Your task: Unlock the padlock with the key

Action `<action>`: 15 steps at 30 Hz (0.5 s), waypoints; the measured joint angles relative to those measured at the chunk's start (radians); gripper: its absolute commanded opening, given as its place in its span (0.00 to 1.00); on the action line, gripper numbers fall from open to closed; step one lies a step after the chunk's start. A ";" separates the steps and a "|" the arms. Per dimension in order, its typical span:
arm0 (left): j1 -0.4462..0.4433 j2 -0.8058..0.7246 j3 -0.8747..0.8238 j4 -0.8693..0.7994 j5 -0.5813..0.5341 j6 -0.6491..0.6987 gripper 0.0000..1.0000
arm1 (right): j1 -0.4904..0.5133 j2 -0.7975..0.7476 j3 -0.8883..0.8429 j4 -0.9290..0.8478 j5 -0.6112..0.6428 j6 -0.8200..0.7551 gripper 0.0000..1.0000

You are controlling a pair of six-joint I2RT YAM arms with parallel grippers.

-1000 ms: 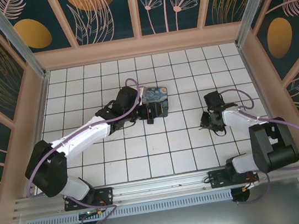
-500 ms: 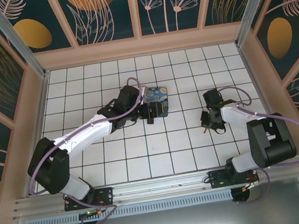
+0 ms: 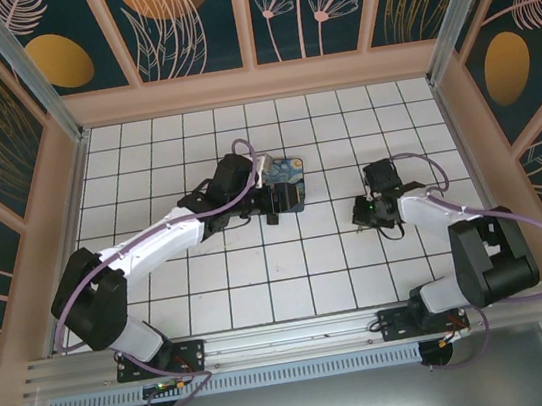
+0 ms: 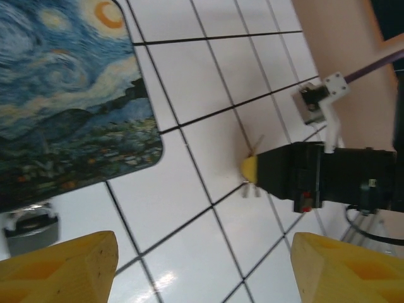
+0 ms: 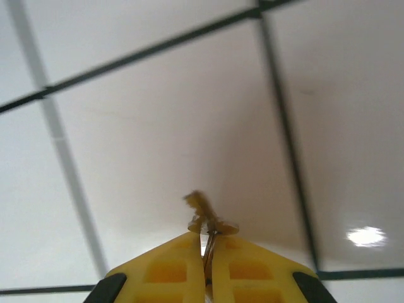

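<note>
In the right wrist view my right gripper (image 5: 207, 245) is shut on the key (image 5: 206, 218), a thin metal piece poking out past the yellow fingertips over a white tile. From above, that gripper (image 3: 361, 213) sits right of centre. The left wrist view shows its yellow tip (image 4: 249, 169) with the blurred key (image 4: 251, 189) below it. My left gripper (image 4: 202, 268) is open with bare tile between its wide-set yellow fingers. The small grey padlock (image 4: 28, 228) lies by the box's edge, just above the left finger. From above, the left gripper (image 3: 273, 203) is at the box's near side.
The blue starry-night painted box (image 3: 285, 183) lies on the white tiled floor (image 3: 260, 265) at mid table; it also shows in the left wrist view (image 4: 69, 95). Wooden walls (image 3: 254, 82) fence the floor on three sides. Free tiles lie between the two grippers.
The right gripper has closed on the key and shifted slightly left and away from the near edge. The left arm has barely moved and its jaws stay wide.
</note>
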 measured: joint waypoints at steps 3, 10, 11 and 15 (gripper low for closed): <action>-0.005 -0.012 -0.071 0.089 0.063 -0.054 0.63 | 0.037 -0.045 0.026 0.024 -0.062 0.047 0.00; -0.029 -0.020 -0.237 0.299 0.152 -0.224 0.57 | 0.116 -0.103 0.070 0.162 -0.163 0.251 0.00; -0.029 -0.021 -0.253 0.332 0.155 -0.250 0.57 | 0.124 -0.102 0.070 0.182 -0.174 0.287 0.00; -0.028 -0.026 -0.311 0.498 0.169 -0.365 0.49 | 0.161 -0.102 0.069 0.267 -0.222 0.405 0.00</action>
